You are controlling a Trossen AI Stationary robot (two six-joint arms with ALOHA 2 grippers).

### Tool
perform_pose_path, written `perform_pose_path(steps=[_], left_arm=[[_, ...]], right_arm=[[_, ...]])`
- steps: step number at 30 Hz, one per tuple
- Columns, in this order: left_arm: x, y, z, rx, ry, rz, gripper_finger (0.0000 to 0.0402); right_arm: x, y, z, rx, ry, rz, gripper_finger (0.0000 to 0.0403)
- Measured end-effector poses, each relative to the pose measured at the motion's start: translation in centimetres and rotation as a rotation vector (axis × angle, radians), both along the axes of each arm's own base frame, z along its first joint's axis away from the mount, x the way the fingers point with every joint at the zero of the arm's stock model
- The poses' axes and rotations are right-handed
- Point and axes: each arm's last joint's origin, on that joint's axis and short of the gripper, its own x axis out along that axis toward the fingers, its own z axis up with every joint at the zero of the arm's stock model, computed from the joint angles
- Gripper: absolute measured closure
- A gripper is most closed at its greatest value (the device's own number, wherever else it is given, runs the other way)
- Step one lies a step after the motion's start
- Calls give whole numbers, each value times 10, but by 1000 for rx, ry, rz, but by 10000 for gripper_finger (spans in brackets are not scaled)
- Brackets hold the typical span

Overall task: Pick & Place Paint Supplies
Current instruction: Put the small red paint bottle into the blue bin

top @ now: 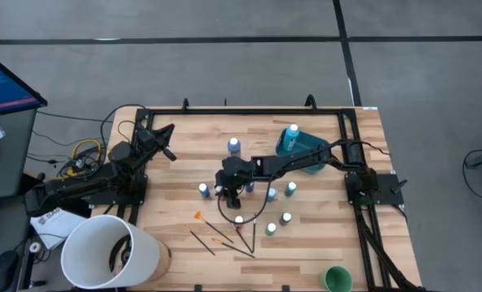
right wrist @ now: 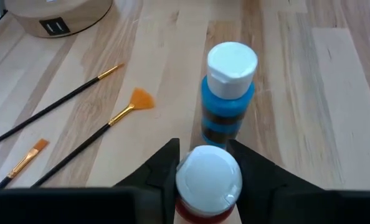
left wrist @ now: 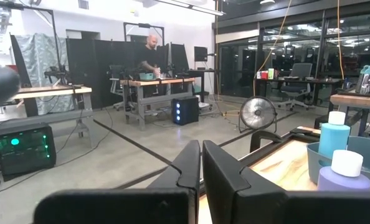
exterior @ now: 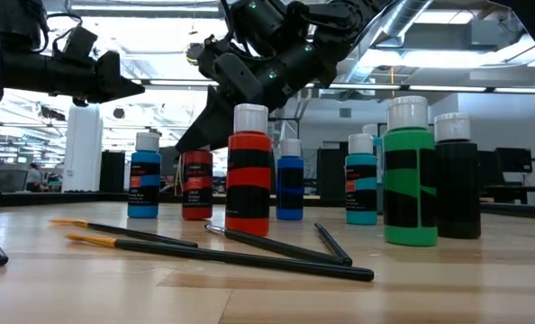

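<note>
White-capped paint bottles (top: 286,218) stand upright in a loose cluster at the table's centre. A red one (right wrist: 208,184) sits between the right gripper's (right wrist: 208,163) fingers, a blue bottle (right wrist: 229,93) just beside it. Two taller blue bottles (top: 290,138) stand toward one o'clock. Thin black brushes (top: 221,242) with orange tips lie flat toward six o'clock.

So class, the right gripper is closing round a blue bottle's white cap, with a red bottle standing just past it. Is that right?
The colours are swapped. The right wrist view shows the right gripper around the white cap of a red bottle, with a blue bottle standing just past it. The rest holds.
</note>
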Motion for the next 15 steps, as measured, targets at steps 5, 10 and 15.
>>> perform_pose_path(steps=[5, 10, 15], left_arm=[[0, 0, 0, 1, -1, 0, 394], [0, 0, 0, 1, -1, 0, 394], [0, 0, 0, 2, -3, 0, 394]], right_arm=[[-2, 0, 5, 0, -4, 0, 295], [-10, 0, 31, -9, -22, 7, 295], [-43, -9, 88, -66, -11, -13, 295]])
